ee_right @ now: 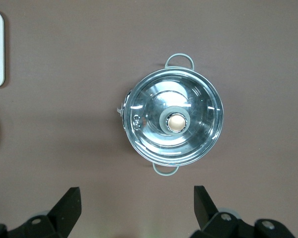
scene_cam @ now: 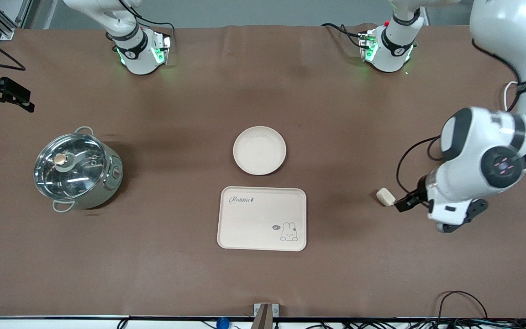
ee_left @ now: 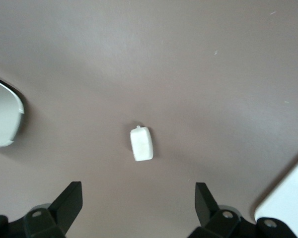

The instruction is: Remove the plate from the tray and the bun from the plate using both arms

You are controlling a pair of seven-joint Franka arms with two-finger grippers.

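The round cream plate point(scene_cam: 259, 150) lies on the brown table, just farther from the front camera than the rabbit tray. The small pale bun point(scene_cam: 385, 196) lies on the table toward the left arm's end. My left gripper point(scene_cam: 403, 203) hangs well above the bun, open and empty. In the left wrist view the bun point(ee_left: 141, 144) lies ahead of the open left gripper point(ee_left: 138, 206), not between its fingers. My right gripper point(scene_cam: 28, 101) waits high over the right arm's end of the table. In the right wrist view it point(ee_right: 137, 203) is open and empty.
A rectangular cream tray with a rabbit drawing point(scene_cam: 262, 218) lies nearer the front camera than the plate. A steel pot with a glass lid point(scene_cam: 78, 170) stands toward the right arm's end and also shows in the right wrist view point(ee_right: 171, 121). Cables run along the front edge.
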